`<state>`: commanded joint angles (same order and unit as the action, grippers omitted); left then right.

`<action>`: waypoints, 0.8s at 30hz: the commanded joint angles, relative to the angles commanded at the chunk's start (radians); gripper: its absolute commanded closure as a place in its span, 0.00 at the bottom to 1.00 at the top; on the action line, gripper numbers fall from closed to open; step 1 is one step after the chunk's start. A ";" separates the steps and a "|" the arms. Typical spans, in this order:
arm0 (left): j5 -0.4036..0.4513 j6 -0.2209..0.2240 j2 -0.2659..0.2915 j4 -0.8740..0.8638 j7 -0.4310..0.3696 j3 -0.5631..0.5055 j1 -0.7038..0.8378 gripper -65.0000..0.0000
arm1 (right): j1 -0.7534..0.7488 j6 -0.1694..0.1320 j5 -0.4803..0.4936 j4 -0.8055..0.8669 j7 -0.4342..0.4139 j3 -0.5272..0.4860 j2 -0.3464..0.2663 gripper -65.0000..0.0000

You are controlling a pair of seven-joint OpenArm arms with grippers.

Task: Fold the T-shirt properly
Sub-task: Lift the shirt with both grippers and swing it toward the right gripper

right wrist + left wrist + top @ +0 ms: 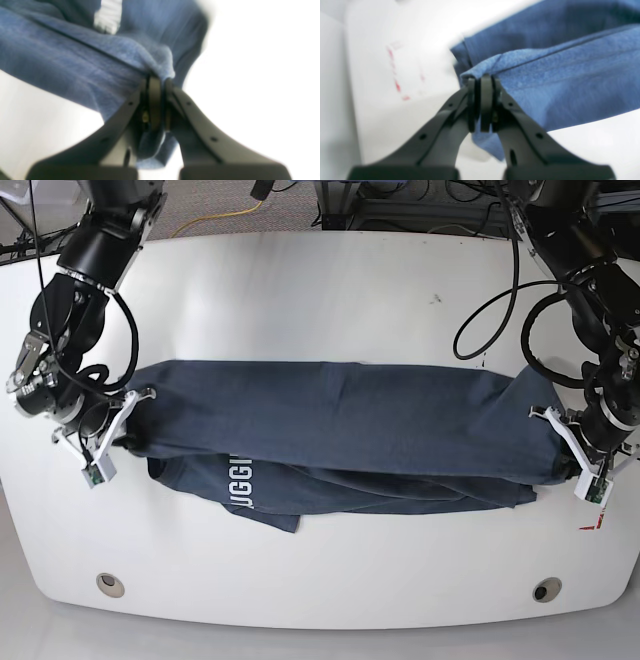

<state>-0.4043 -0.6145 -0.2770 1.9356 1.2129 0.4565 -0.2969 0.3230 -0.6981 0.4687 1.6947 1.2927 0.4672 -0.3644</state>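
base overhead, wrist cams close on T-shirt (340, 430)

One T-shirt (340, 435) is lying across one white table (330, 290). Two grippers are showing, the left gripper (566, 450) and the right gripper (128, 420), and two round holes (110, 584) are sitting in the table's near edge.

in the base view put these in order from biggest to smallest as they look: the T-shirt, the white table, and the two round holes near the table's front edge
1. White table, filling most of the view.
2. T-shirt, stretched across the middle between the two grippers.
3. The two round holes, tiny; they look alike in size, so I won't rank one over the other.
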 joint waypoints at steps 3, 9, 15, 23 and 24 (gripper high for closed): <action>0.005 0.011 0.000 0.000 0.002 0.000 -0.071 1.00 | 0.106 0.000 -0.046 -0.026 0.000 -0.011 -0.003 1.00; 0.008 0.017 0.000 -0.003 0.005 -0.021 -0.219 1.00 | 0.348 0.000 -0.101 -0.144 -0.021 -0.130 -0.035 1.00; 0.008 0.087 0.000 -0.012 0.005 -0.063 -0.364 1.00 | 0.601 0.000 -0.140 -0.318 -0.069 -0.232 -0.040 1.00; 0.054 0.086 -0.009 -0.098 0.005 -0.060 -0.574 1.00 | 0.898 0.000 -0.193 -0.416 -0.072 -0.358 -0.031 1.00; 0.054 0.087 -0.017 -0.101 0.005 -0.060 -0.591 1.00 | 0.927 0.000 -0.193 -0.416 -0.071 -0.376 -0.031 1.00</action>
<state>-0.3506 -0.5271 -0.2938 1.8343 1.2175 0.3966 -0.8876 1.2497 -0.6981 0.2754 1.2789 1.2221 0.0913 -0.3951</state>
